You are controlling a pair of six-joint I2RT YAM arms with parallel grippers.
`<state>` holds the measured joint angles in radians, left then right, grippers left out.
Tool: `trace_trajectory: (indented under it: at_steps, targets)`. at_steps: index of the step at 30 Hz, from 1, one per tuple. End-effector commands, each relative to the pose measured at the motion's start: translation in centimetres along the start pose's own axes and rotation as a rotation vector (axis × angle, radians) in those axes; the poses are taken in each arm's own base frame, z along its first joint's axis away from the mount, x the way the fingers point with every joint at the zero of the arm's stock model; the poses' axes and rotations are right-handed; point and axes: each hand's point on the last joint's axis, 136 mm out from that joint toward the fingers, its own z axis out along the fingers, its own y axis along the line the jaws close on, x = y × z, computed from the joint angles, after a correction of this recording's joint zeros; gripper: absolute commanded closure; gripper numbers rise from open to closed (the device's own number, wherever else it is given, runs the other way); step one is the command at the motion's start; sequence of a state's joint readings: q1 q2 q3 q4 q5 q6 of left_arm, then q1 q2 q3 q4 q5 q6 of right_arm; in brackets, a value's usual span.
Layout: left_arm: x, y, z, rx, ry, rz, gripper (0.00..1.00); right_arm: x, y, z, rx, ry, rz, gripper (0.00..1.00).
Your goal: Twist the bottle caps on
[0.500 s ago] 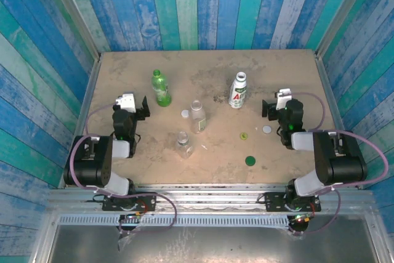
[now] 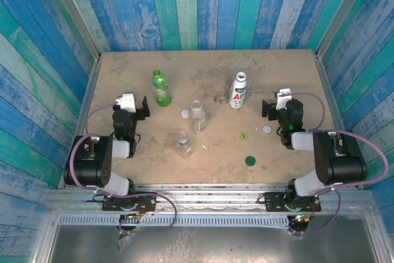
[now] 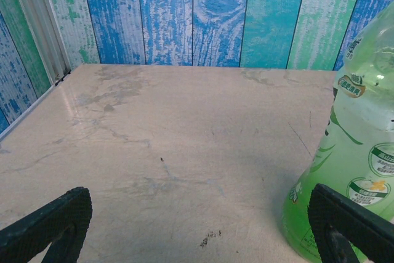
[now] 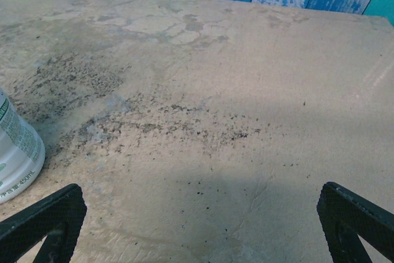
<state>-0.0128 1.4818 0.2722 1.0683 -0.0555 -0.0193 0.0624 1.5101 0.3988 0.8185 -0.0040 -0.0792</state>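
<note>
From high at the near edge we look steeply down on the whole table [image 2: 209,66], with the plank wall [image 2: 197,4] at frame top. Our left wrist view sits low, close to the table, facing that wall; its right edge shares the green bottle [image 3: 351,170] [image 2: 161,89] with the overhead view's upper left. Our right wrist view tilts down at the surface, sharing the white bottle [image 4: 15,152] [image 2: 237,90] at lower left.

Four bottles [image 2: 197,115] upright on desk [image 2: 123,72], four caps [image 2: 250,161] loose beside them; left tool [image 2: 143,108], right tool [image 2: 268,109] spread wide, empty.
</note>
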Motion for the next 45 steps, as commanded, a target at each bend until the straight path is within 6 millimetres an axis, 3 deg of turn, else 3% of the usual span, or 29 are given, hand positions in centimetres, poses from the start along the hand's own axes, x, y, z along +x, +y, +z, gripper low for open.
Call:
trace_trajectory:
  at_steps: [1, 19, 26, 29, 34, 40, 45]
  targets:
    - [0.6, 0.3, 0.3, -0.016, 0.020, 0.000, 0.06, -0.6, -0.1, 0.3, 0.006, -0.012, -0.009, 0.00]
    - [0.4, 0.4, 0.2, -0.022, 0.014, 0.003, 0.06, -0.8, -0.3, 0.2, 0.012, -0.019, -0.007, 0.00]
    - [-2.0, 1.0, -0.8, -0.074, -0.002, -0.008, 0.06, -3.1, -0.5, -1.2, 0.017, 0.004, 0.005, 0.00]
    - [-3.8, 0.3, -1.5, -0.101, -0.017, 0.012, 0.06, -4.6, 0.5, -2.4, -0.024, 0.004, 0.006, 0.00]
    - [-8.6, -0.6, -3.6, -0.124, -0.070, -0.010, 0.06, -7.5, 3.9, -4.9, -0.128, 0.012, -0.013, 0.00]
    - [-15.0, -3.2, -5.9, 0.016, -0.063, -0.020, 0.06, -9.7, 11.3, -8.5, -0.348, 0.061, -0.121, 0.00]
    - [-17.9, -5.9, -8.1, 0.187, -0.062, -0.039, 0.06, -11.3, 17.9, -12.6, -0.536, 0.057, -0.156, 0.01]
